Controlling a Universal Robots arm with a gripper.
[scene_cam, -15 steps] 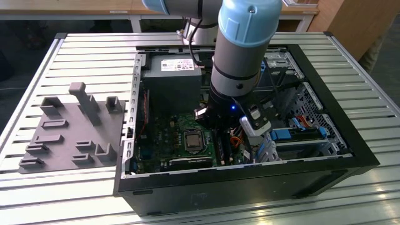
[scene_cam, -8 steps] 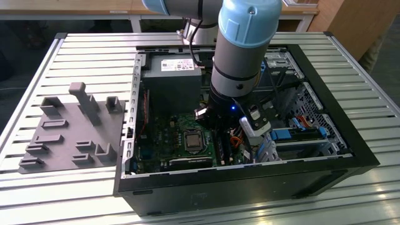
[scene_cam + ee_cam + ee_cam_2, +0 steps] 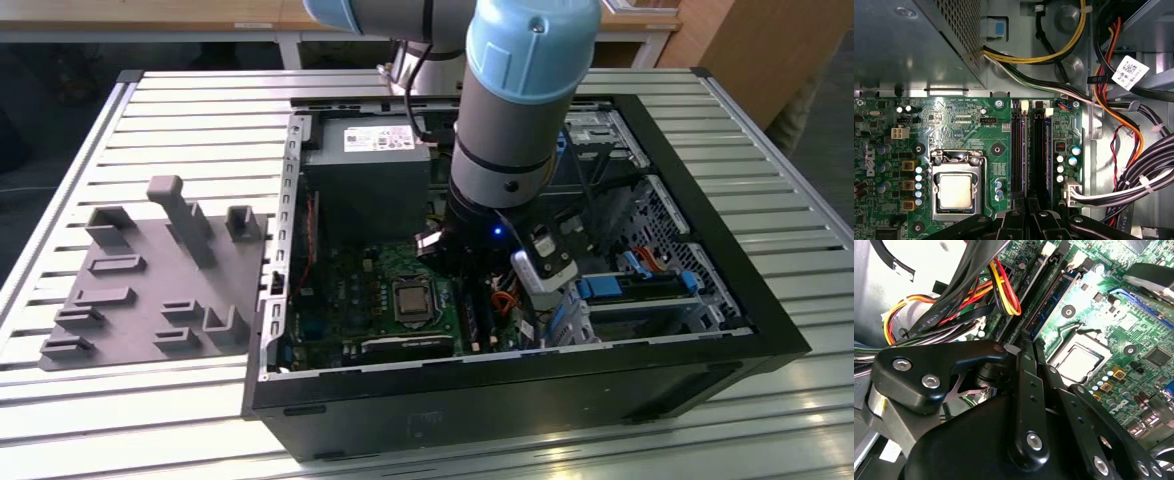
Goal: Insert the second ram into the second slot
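Observation:
My gripper [image 3: 466, 283] reaches down into the open computer case [image 3: 694, 345], over the green motherboard [image 3: 961, 125]. Two long memory slots [image 3: 1040, 150] run side by side next to the processor socket [image 3: 955, 191]. A thin blue-edged stick, the second ram [image 3: 1054, 299], stands in one of them and also shows in the first wrist view [image 3: 1023, 150]. The black fingers [image 3: 1026, 385] lie close together, and the gripper [image 3: 1029, 346] sits at the near end of that stick. In the first wrist view the gripper [image 3: 1029, 216] covers the slots' near ends. I cannot tell whether the fingers touch the stick.
Bundles of red, yellow and black cables [image 3: 999, 287] hang close beside the slots. The grey power supply [image 3: 367, 170] sits in the case's far left corner, and blue drive-bay clips [image 3: 607, 288] sit at the exterior view's right. A grey holder fixture [image 3: 154, 285] lies on the slatted table [image 3: 200, 110].

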